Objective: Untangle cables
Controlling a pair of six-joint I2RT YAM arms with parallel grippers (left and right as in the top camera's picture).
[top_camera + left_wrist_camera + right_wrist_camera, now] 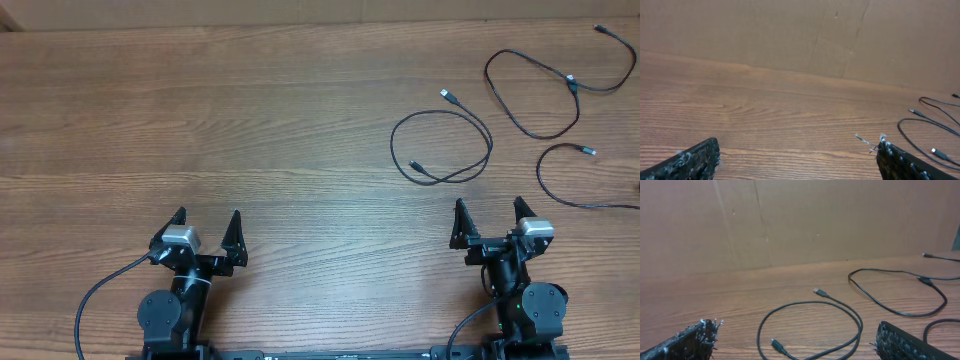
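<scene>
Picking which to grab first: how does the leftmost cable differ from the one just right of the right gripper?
The leftmost cable makes a full loop, both plugs showing; the right-hand cable is an open arc, one plug showing, its far end out of frame. Both are thin and black.

Warm brown worktop (250, 120), finer darker wood grain streaked from left edge to right edge. Matte black on all three cables: looped cable (491, 148) with a silver-tipped plug (449, 96), far-right-corner cable (487, 70) with a small pale connector midway, right-edge cable (541, 172) with a pale tip. Black again on left gripper (208, 215) and right gripper (489, 203), each with a silver-grey camera block (182, 237) behind; black pads (695, 160) flecked with whitish fuzz. Plain tan cardboard backdrop (790, 220), faintly creased, no print.
</scene>
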